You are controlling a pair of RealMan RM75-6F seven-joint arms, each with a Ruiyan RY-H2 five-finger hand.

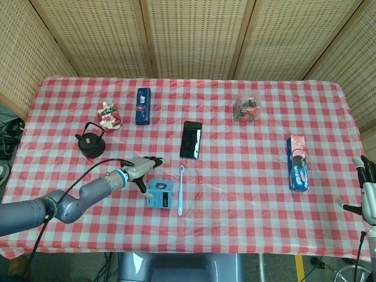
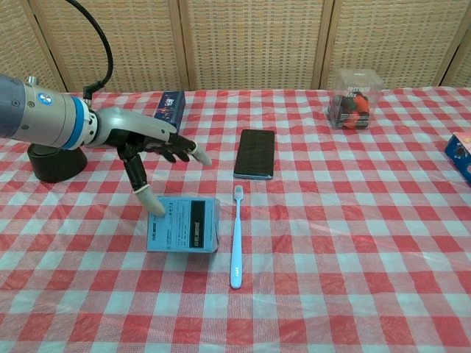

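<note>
Your left hand (image 2: 151, 151) hangs just above the light blue box (image 2: 182, 225) with its fingers spread wide and nothing in its grasp; one fingertip points down at the box's upper left corner, though you cannot tell whether it touches. The box is tilted on the checked tablecloth (image 2: 353, 220), just beside the blue toothbrush (image 2: 236, 235) and in front of the black phone (image 2: 255, 153). Your right hand (image 1: 368, 194) sits at the table's far right edge, well apart from everything, fingers pointing forward and holding nothing.
</note>
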